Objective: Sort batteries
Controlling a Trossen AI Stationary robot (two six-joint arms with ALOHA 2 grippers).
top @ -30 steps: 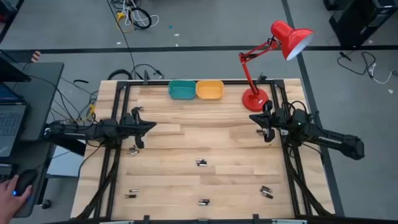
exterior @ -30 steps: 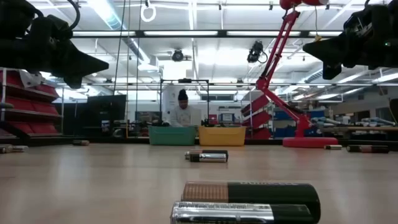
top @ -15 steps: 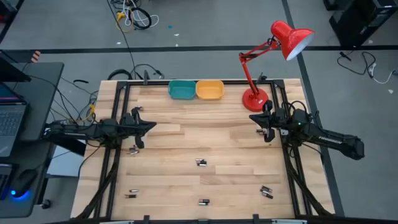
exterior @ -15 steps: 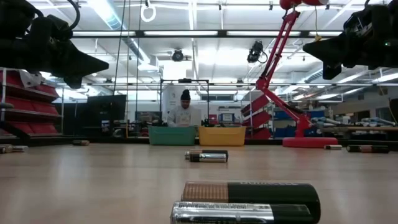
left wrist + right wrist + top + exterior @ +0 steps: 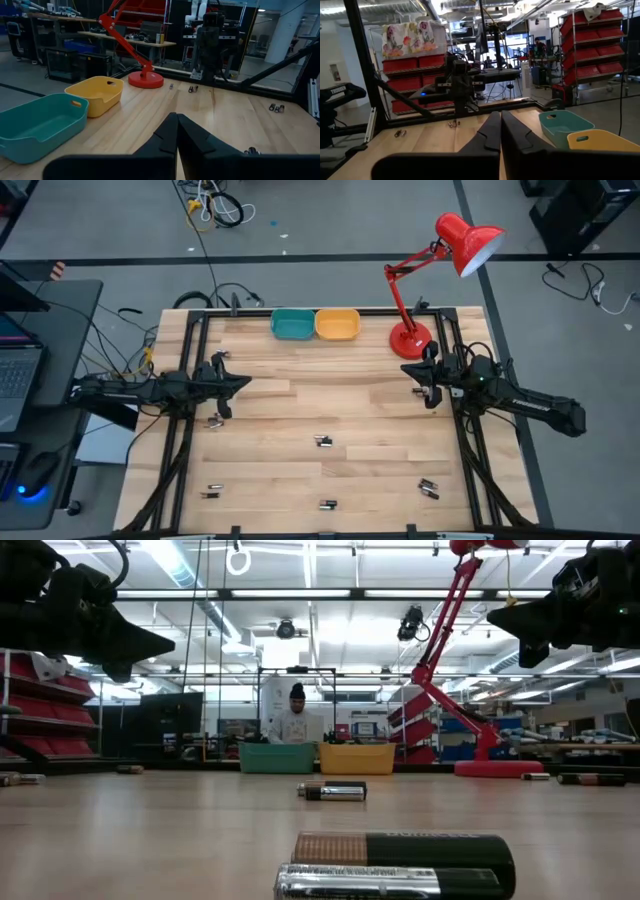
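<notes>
Two dark robot arms hang above a pale wooden tabletop (image 5: 300,410) strewn with small batteries.

A red desk lamp (image 5: 440,270) stands at the far right corner; a teal plastic bin (image 5: 292,325) and a yellow plastic bin (image 5: 337,325) sit touching at the far edge. The left tool (image 5: 243,383) and right tool (image 5: 408,370) hover at opposite sides, each with fingers pressed together, holding nothing. The dark, silver-ended batteries (image 5: 323,441) lie scattered over the near half, one pair at centre, others near the front edge and beside each arm.
</notes>
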